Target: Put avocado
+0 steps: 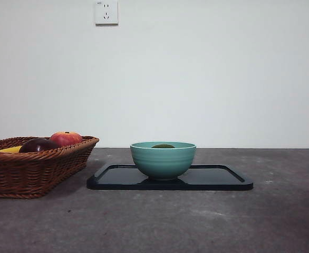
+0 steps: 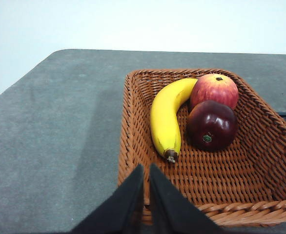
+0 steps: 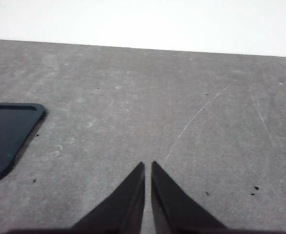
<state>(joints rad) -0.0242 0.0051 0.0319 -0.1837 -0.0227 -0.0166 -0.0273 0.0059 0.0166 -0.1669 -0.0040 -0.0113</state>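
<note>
The avocado (image 1: pixel 163 146) lies inside the teal bowl (image 1: pixel 163 159); only its dull dark-green top shows above the rim in the front view. The bowl stands on a black tray (image 1: pixel 223 181). My left gripper (image 2: pixel 146 169) is shut and empty, held above the near edge of the wicker basket (image 2: pixel 133 146). My right gripper (image 3: pixel 148 166) is shut and empty above bare table, to the side of the black tray's corner (image 3: pixel 11 131). Neither arm shows in the front view.
The wicker basket (image 1: pixel 33 168) stands left of the tray and holds a banana (image 2: pixel 166 117), a red-orange apple (image 2: pixel 214 90) and a dark purple fruit (image 2: pixel 212 125). A wall with a socket (image 1: pixel 106 12) stands behind the grey table.
</note>
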